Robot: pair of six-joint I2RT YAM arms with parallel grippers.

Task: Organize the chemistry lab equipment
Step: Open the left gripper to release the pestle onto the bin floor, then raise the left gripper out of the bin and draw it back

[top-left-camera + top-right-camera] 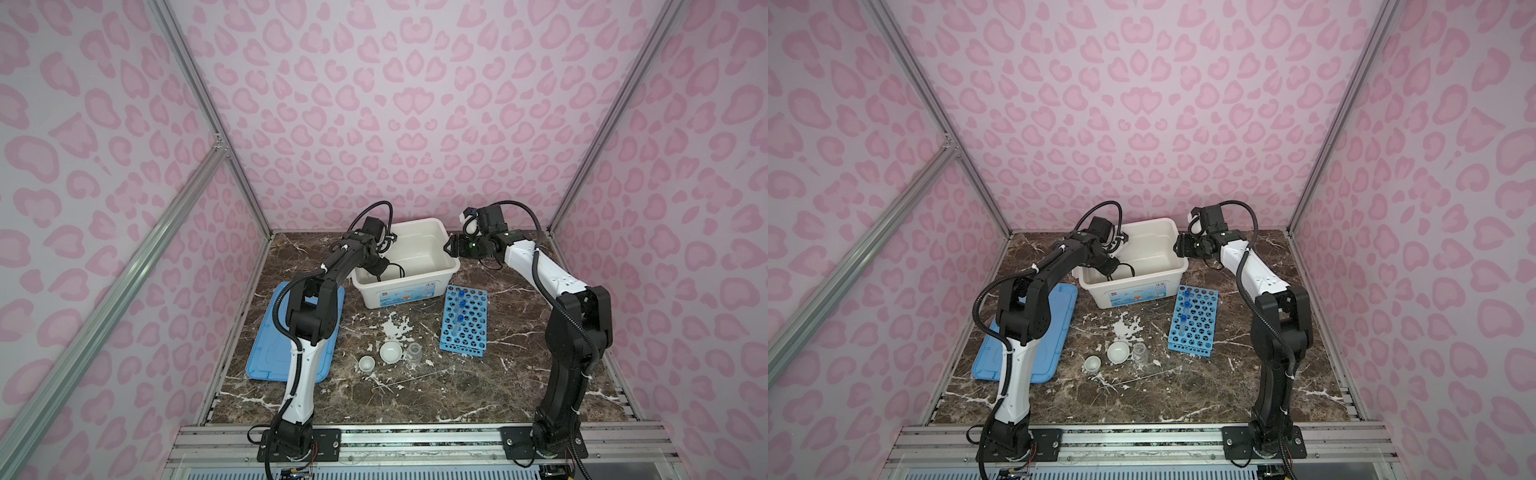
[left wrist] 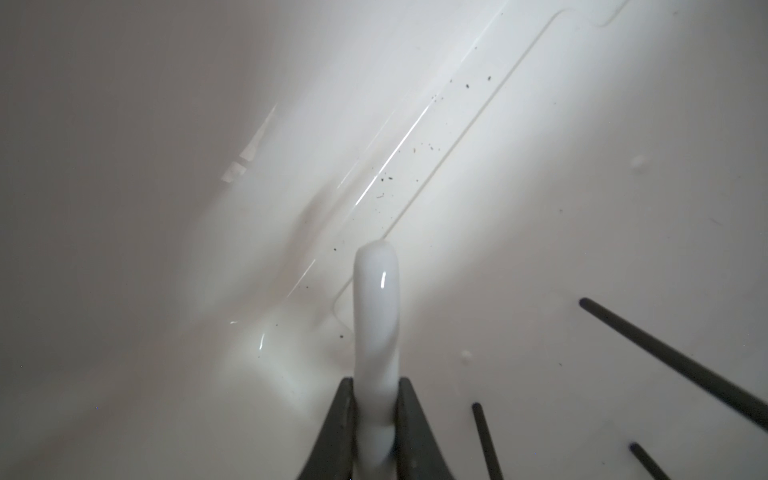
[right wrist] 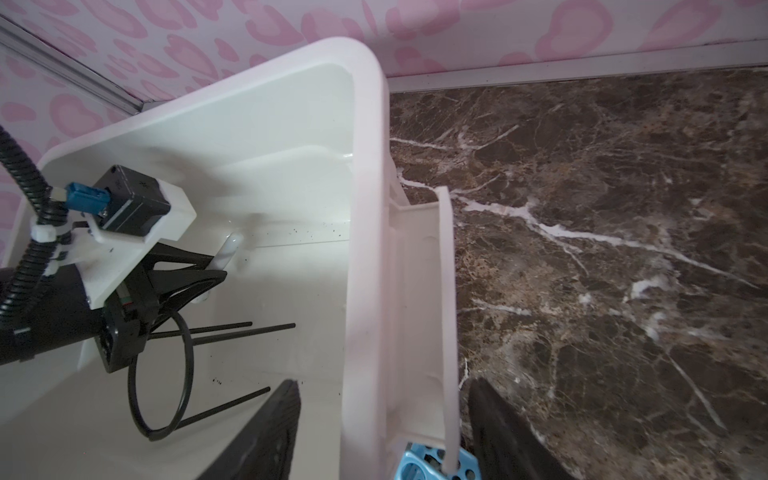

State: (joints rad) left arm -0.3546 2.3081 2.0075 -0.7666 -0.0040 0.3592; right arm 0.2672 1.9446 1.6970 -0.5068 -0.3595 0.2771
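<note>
The left gripper [image 2: 376, 386] is down inside the large white storage box [image 1: 399, 293]. Its jaws are clenched on the white pestle [image 2: 376, 299] near one end, so the rounded far end juts out ahead, close above the box floor. The pestle looks glazed, stiff and brittle. It will be slick between hard pads and is likely to chip if dropped, so it should be lowered until it rests before the jaws let go. A hold nearer the middle would resist swivelling better, since this one leaves a long free end.

Beside it on the box floor lies the black wire ring stand [image 2: 665, 355]. It is probably light and a little springy, and best taken by the ring or a leg.

The right gripper [image 3: 382, 384] sits at the box's right wall, jaws spread to either side of the rim and handle. They seem not to press on it, though the wrist view cuts off much of both.

Out on the surface [image 1: 478, 386], the white cup [image 1: 366, 364], white shallow dish [image 1: 391, 352] and clear small beaker [image 1: 414, 353] stand in a row in front of the box. The blue perforated rack [image 1: 465, 332] lies to their right with blue-capped tubes [image 1: 460, 319] standing in it.

The beaker nearly vanishes against the marble, and the number of tubes is hard to settle. In both top views the left arm's wrist hides the pestle.
</note>
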